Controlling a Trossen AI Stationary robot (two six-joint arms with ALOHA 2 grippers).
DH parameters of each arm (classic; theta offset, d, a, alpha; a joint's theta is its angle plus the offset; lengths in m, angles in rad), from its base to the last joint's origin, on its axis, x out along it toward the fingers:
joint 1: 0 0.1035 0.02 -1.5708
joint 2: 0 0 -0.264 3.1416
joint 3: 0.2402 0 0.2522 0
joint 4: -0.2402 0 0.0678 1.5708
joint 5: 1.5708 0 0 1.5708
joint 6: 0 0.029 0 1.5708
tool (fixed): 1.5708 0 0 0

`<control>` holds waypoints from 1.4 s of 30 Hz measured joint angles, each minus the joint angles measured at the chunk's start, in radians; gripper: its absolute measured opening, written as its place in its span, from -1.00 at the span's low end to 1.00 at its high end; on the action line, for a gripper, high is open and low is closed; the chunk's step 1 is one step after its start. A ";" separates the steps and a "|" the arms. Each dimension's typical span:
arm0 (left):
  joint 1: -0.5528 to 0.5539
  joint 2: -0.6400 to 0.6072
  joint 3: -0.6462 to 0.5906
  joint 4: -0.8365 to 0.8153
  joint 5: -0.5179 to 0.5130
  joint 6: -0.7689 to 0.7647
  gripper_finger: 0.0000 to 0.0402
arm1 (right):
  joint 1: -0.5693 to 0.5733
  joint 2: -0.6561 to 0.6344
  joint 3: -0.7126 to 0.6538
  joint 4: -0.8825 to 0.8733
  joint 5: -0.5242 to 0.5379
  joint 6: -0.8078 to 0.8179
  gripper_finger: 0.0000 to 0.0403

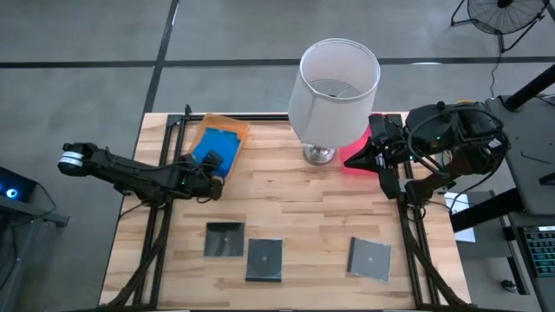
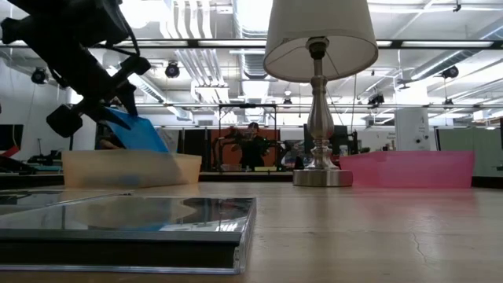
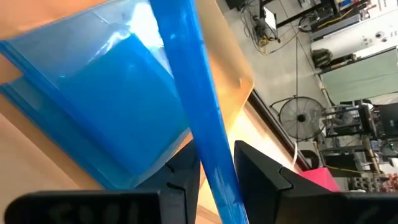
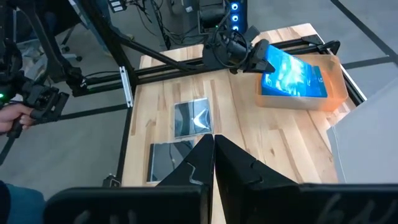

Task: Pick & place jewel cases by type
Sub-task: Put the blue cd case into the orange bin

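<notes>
A translucent orange tray [image 1: 236, 127] stands at the table's far left with a bright blue jewel case [image 3: 93, 106] lying flat in it. My left gripper [image 3: 216, 177] reaches in over the tray's near edge, shut on a second blue jewel case [image 3: 186, 74], which shows edge-on in the left wrist view. Three dark square jewel cases [image 1: 225, 239] [image 1: 264, 259] [image 1: 370, 258] lie flat along the near half of the table. My right gripper [image 4: 214, 155] waits shut and empty, raised over the far right by the pink tray [image 1: 352, 159]. My left gripper pinches the blue case by its two flat faces, one finger on each, close to one edge [image 3: 214, 158]. It comes slanting down from the table's left. The case [image 2: 137, 130] tilts, with its lower end down inside the orange tray over the other blue case.
A table lamp with a white shade [image 1: 334, 82] stands at the far middle, between the two trays. The orange tray's wall [image 2: 126, 169] rises around the blue cases. A person's hand [image 4: 12, 118] shows beyond the table's near side. Bare wood lies between the dark cases and the trays.
</notes>
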 joint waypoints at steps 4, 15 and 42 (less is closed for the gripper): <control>0.000 -0.032 0.000 -0.021 -0.001 0.001 -0.61 | 0.000 0.000 0.000 0.000 0.001 -0.004 -0.96; 0.001 -0.039 0.000 -0.031 0.007 0.008 -0.61 | 0.000 0.000 0.000 0.001 0.003 -0.011 -0.96; 0.002 -0.042 -0.034 -0.014 0.029 0.042 -0.55 | 0.000 0.000 0.000 0.000 0.019 -0.024 -0.96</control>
